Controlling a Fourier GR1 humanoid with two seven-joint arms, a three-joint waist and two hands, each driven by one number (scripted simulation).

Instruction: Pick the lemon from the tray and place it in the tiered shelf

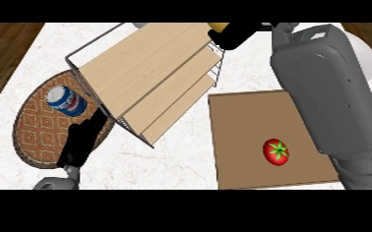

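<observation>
Only a small yellow part of the lemon (pixel 216 26) shows, at the top edge of the view inside my right hand (pixel 237 33), whose fingers are curled round it. That hand hovers at the far right corner of the tiered shelf (pixel 152 64), a wire frame with pale wooden boards, seen tilted in the middle of the counter. My right forearm (pixel 320 88) stretches up the right side above the brown tray (pixel 240 118). At the lower left, my left hand (pixel 81 143) rests open beside the shelf's near corner.
A red tomato (pixel 276 152) lies on the tray. A round woven mat (pixel 36 123) at the left carries a blue and white can (pixel 65 101). My left hand overlaps the mat's right edge. White marble counter (pixel 181 152) shows between shelf and tray.
</observation>
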